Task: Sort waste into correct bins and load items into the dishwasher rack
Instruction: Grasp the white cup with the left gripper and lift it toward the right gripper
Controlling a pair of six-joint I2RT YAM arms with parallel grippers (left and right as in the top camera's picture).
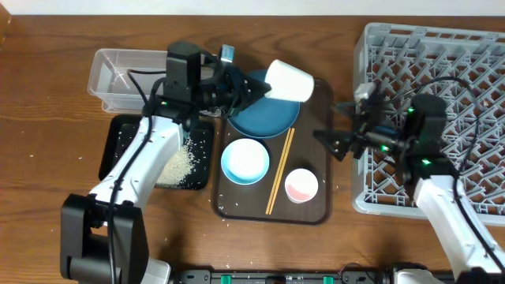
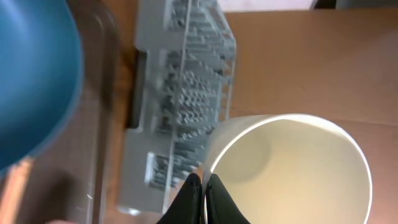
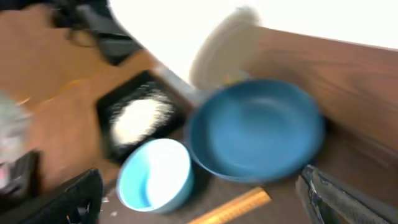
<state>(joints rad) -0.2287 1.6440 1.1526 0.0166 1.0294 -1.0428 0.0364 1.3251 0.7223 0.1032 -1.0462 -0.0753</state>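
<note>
My left gripper (image 1: 264, 85) is shut on the rim of a white cup (image 1: 289, 80) and holds it tilted above the dark-blue bowl (image 1: 264, 117). In the left wrist view the jaws (image 2: 203, 186) pinch the cup's wall (image 2: 292, 168). The light-blue bowl (image 1: 245, 161), the chopsticks (image 1: 280, 170) and the pink-inside cup (image 1: 301, 185) lie on the brown tray. My right gripper (image 1: 335, 142) is open and empty between the tray and the rack (image 1: 442, 47). In its view (image 3: 199, 186) I see both bowls. The wrapper and tissue are out of view.
The brown serving tray (image 1: 272, 214) holds a few stray rice grains. The clear tub (image 1: 118, 72) stands at the back left. The black tray (image 1: 118, 150) in front of it holds a pile of rice (image 1: 177, 164). My left arm reaches over both bins.
</note>
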